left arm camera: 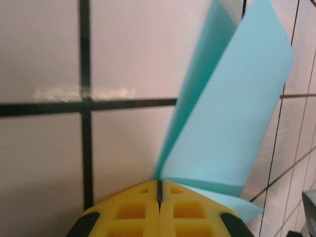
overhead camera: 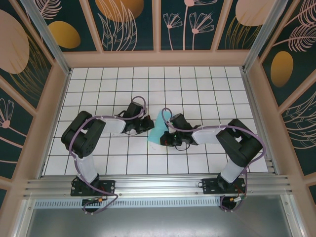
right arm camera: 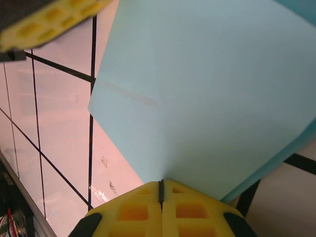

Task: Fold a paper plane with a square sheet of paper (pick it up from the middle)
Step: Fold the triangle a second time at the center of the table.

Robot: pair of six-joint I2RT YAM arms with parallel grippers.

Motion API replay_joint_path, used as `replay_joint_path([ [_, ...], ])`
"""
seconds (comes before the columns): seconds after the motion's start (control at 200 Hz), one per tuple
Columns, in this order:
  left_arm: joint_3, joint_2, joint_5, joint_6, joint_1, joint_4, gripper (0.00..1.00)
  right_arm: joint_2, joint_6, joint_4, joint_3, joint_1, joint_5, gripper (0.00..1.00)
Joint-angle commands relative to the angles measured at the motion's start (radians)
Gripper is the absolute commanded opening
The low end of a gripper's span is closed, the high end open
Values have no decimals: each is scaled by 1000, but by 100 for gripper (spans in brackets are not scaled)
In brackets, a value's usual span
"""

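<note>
The square sheet of paper (overhead camera: 157, 129) is light turquoise and stands bent up off the tiles between the two arms. In the left wrist view its two flaps (left arm camera: 232, 118) rise from the tip of my left gripper (left arm camera: 159, 183), whose yellow jaws are shut on its lower corner. In the right wrist view the sheet (right arm camera: 207, 98) spreads wide with a faint crease running down to my right gripper (right arm camera: 161, 182), shut on its edge. From above, my left gripper (overhead camera: 149, 125) and my right gripper (overhead camera: 165, 139) pinch it from opposite sides. The paper plane is not made yet.
The floor is a white tiled table (overhead camera: 197, 89) with black grid lines. Pink wooden walls (overhead camera: 52, 106) close it in on three sides, and an aluminium rail (overhead camera: 158, 186) runs along the near edge. The other gripper's yellow fingers (right arm camera: 49, 22) sit close, top left in the right wrist view.
</note>
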Motion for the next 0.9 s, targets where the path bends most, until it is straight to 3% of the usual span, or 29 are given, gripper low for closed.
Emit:
replay_joint_path([
  [0.0,42,-4,-70,33,25,-39,3,27,-41,-161,-18,-6,27,0],
  [0.2,41,-85,-32,23,25,-31,6,-67,-74,-159,45,-6,8,4],
  [0.32,17,-172,-32,15,25,-34,7,-178,-70,-148,59,-17,35,14],
  [0.455,-35,-230,3,-3,23,16,9,-279,12,-149,10,-83,138,36],
  [0.57,-53,-227,70,1,18,53,9,-305,113,-41,-83,-154,96,44],
  [0.896,-21,-147,140,22,-32,65,7,-168,200,95,-92,-147,25,47],
])
